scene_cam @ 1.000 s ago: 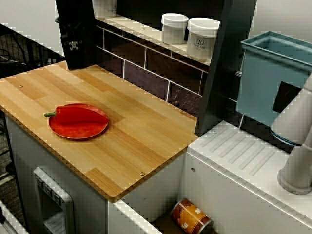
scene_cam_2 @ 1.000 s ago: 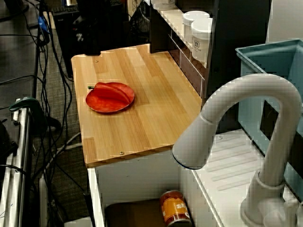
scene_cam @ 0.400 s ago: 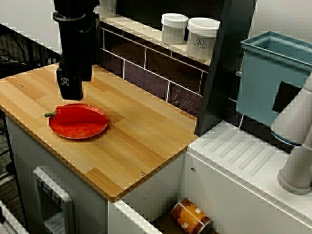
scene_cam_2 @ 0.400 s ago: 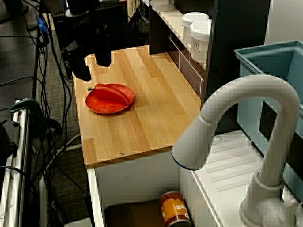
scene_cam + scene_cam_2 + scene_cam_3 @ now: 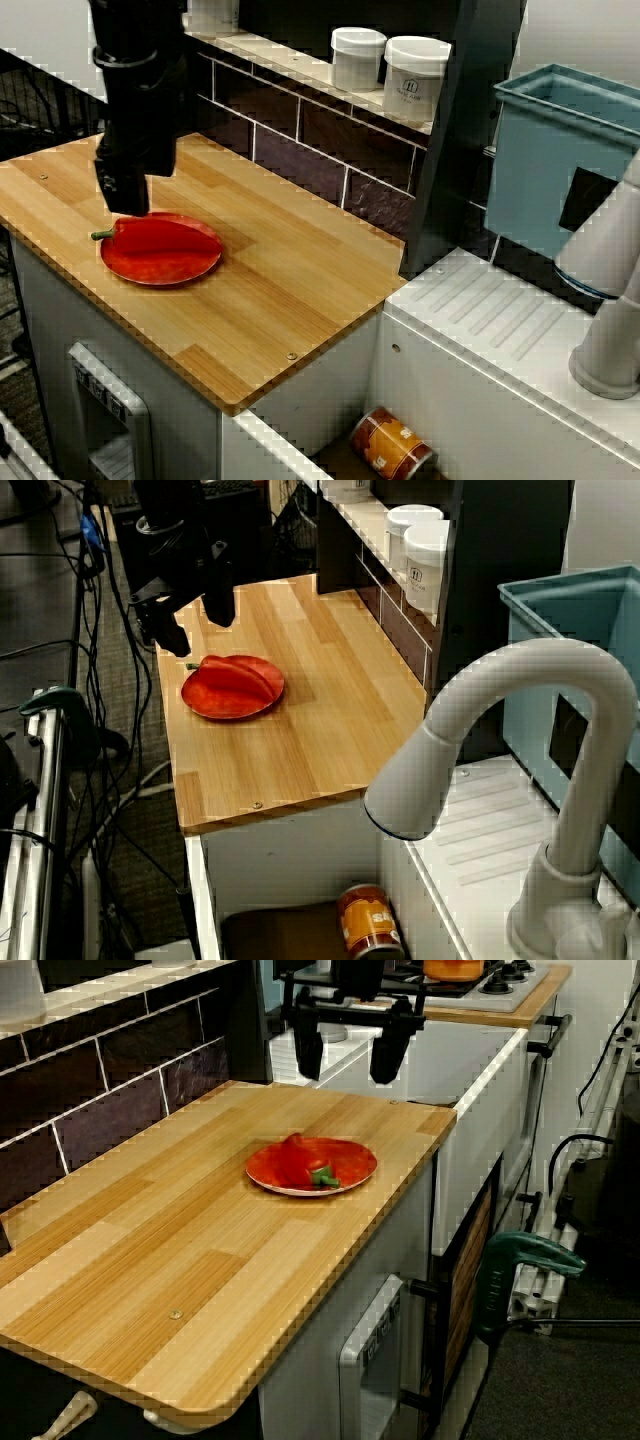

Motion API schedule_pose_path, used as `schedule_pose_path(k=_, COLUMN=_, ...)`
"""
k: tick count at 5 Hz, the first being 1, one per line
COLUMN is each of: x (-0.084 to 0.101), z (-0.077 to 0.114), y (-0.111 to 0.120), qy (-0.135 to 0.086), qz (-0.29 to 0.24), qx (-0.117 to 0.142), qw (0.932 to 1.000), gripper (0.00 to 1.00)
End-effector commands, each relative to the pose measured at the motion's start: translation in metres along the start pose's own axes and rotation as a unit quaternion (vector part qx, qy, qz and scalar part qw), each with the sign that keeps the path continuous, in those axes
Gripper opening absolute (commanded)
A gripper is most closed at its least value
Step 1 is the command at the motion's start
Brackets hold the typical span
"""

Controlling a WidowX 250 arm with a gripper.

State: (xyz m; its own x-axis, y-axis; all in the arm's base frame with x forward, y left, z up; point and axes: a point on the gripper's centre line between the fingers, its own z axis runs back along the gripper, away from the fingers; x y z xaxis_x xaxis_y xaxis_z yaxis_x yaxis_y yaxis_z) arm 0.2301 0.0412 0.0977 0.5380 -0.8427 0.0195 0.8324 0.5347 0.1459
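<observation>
side view: pepper (image 5: pixel 298 1160) below spread fingers (image 5: pixel 308 1052) (untouched), on plate (image 5: pixel 356 1163).

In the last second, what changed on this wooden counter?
The gripper came down over the counter toward the stem end of the red pepper, jaws open and holding nothing. The pepper and its red plate lie just as before.

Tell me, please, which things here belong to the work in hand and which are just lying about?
In hand: open gripper, hovering near the red pepper on the red plate.
Lying about: two white jars, can, faucet, blue bin.
</observation>
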Motion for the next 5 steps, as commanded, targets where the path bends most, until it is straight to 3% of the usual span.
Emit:
schedule_pose_path(k=1, x=-0.025, z=-0.009, y=0.015, qy=-0.028, qz=0.023, qx=0.027, qw=0.9990, gripper=1.00)
schedule_pose_path(k=2, x=-0.018, z=-0.021, y=0.019, qy=-0.038, qz=0.056, qx=0.029, qw=0.9973, gripper=1.00)
schedule_pose_path(k=3, x=-0.011, z=-0.032, y=0.019, qy=-0.068, qz=0.094, qx=0.032, qw=0.9927, gripper=1.00)
schedule_pose_path(k=4, x=-0.006, z=-0.051, y=0.023, qy=-0.057, qz=0.118, qx=0.037, qw=0.9906, gripper=1.00)
schedule_pose_path(k=5, x=-0.004, z=-0.055, y=0.024, qy=-0.052, qz=0.121, qx=0.040, qw=0.9905, gripper=1.00)
